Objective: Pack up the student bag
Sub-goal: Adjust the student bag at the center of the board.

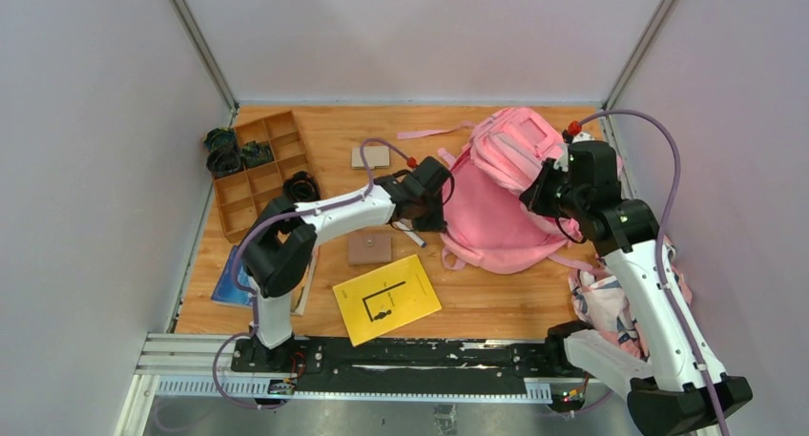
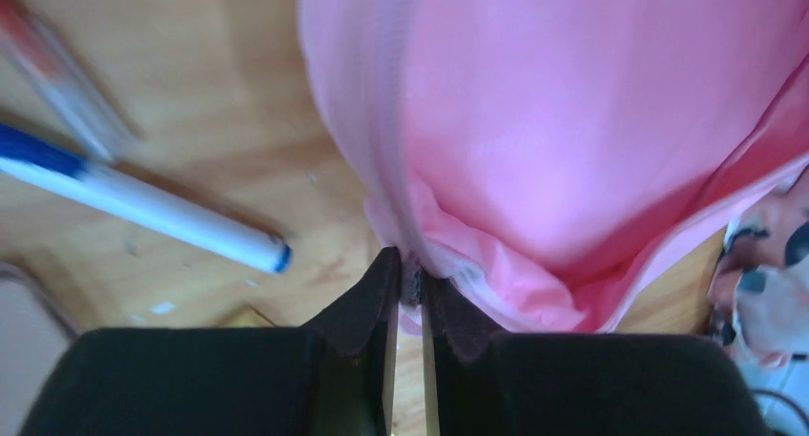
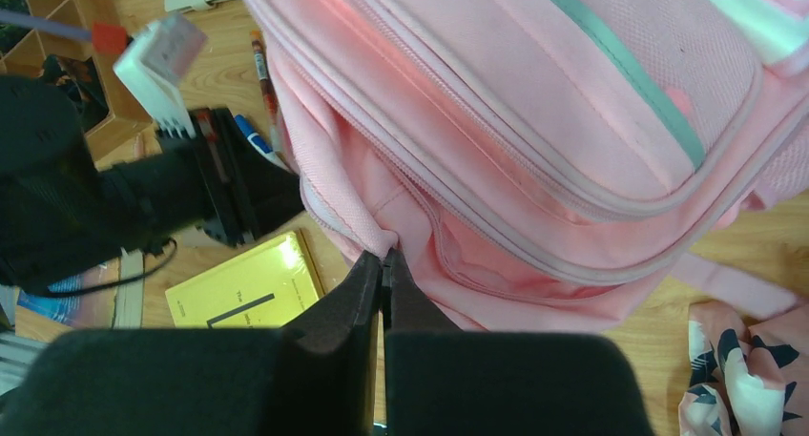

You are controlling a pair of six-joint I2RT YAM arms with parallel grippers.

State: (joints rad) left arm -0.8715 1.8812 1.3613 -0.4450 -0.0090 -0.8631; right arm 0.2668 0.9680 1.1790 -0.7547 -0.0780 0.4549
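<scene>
Both claws are on the student bag [image 1: 487, 207], which lies right of centre on the tabletop [image 1: 334, 140], between my arms. My left claw [image 2: 405, 281] is clenched on a fold of its pink edge by the zip. My right claw [image 3: 384, 257] is clenched on a pucker of seam. I judge this the opening step: next I must draw those edges apart without slipping. Its long axis runs near-left to far-right, pockets facing up at the far-right end.
</scene>
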